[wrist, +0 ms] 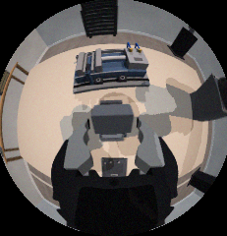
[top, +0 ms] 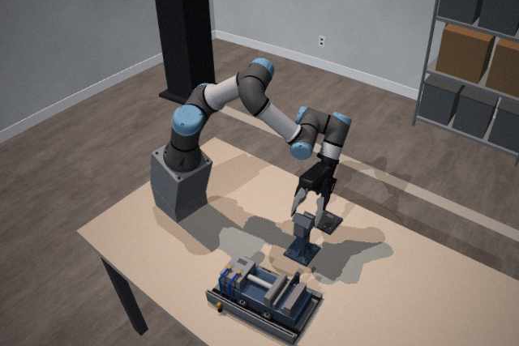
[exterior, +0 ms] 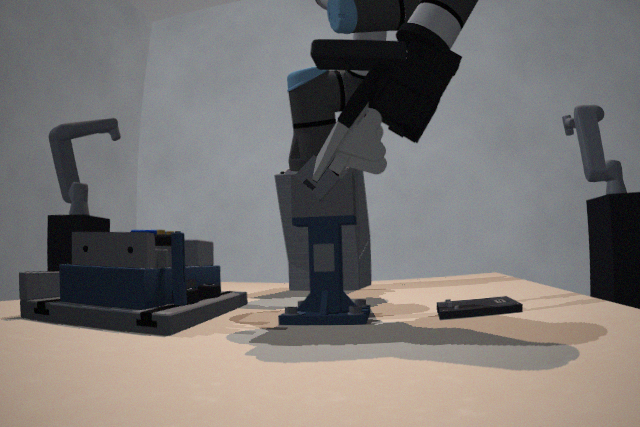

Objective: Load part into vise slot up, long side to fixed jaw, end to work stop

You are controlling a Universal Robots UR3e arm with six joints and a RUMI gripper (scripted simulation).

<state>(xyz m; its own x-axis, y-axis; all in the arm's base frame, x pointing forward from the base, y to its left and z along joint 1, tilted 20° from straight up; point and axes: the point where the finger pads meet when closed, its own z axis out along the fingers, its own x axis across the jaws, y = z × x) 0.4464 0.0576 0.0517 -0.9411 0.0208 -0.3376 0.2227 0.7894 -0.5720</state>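
Observation:
The part [top: 303, 225] [exterior: 323, 205] [wrist: 112, 125], a grey block, lies tilted in the V-block on its blue stand [top: 302, 250] [exterior: 325, 282]. I cannot make out its slot. My gripper [top: 305, 219] [exterior: 316, 186] [wrist: 113, 118] is open, tilted, its fingers at the part's two ends with gaps in the wrist view. The infeed plate [top: 331, 222] [exterior: 480, 307] [wrist: 114, 168] holds no part. The vise is open and empty, with its fixed jaw [top: 295, 298] [exterior: 113, 249] [wrist: 81, 63], rod-side jaw [top: 276, 290] [wrist: 97, 60] and work stop [top: 297, 277] [exterior: 177, 267].
The air cylinder [top: 236, 269] [wrist: 138, 56] with blue hoses stands at the vise's far end from the fixed jaw. The vise sits on a grey base [top: 251, 317] [exterior: 206, 306]. The robot's pedestal [top: 180, 191] stands on the table, left of the V-block in the top view.

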